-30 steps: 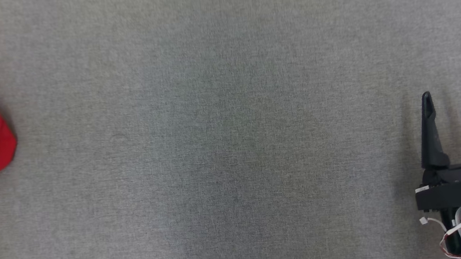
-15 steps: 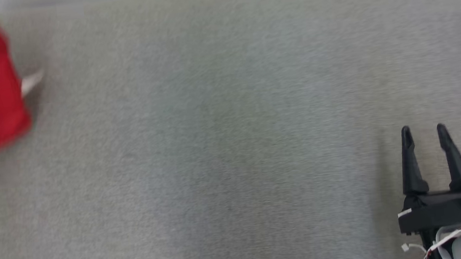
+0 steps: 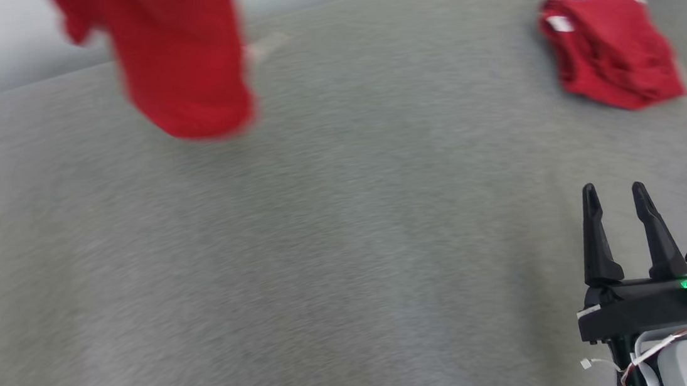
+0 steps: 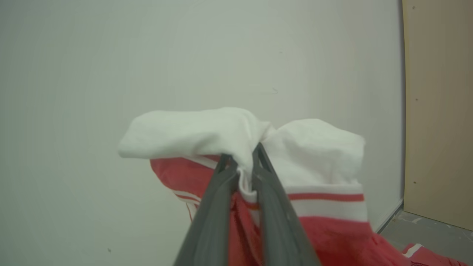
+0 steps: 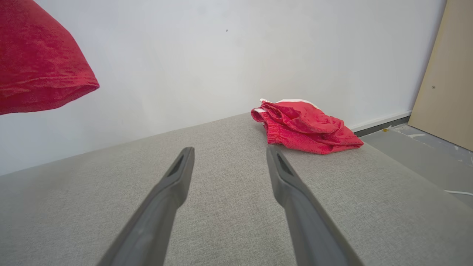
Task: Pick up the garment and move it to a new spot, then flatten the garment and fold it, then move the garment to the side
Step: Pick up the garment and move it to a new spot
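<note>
The left fingers (image 4: 218, 199) clamp the garment (image 3: 180, 64) aloft near the far edge of the table (image 3: 349, 249); the right fingers (image 3: 594, 238) gape empty. Carrying step; next, likely, a lay-down mid-table.

The hanging garment (image 4: 314, 166) is red with white bands, the crumpled heap (image 3: 610, 47) red too, the surface (image 3: 349, 249) grey.
</note>
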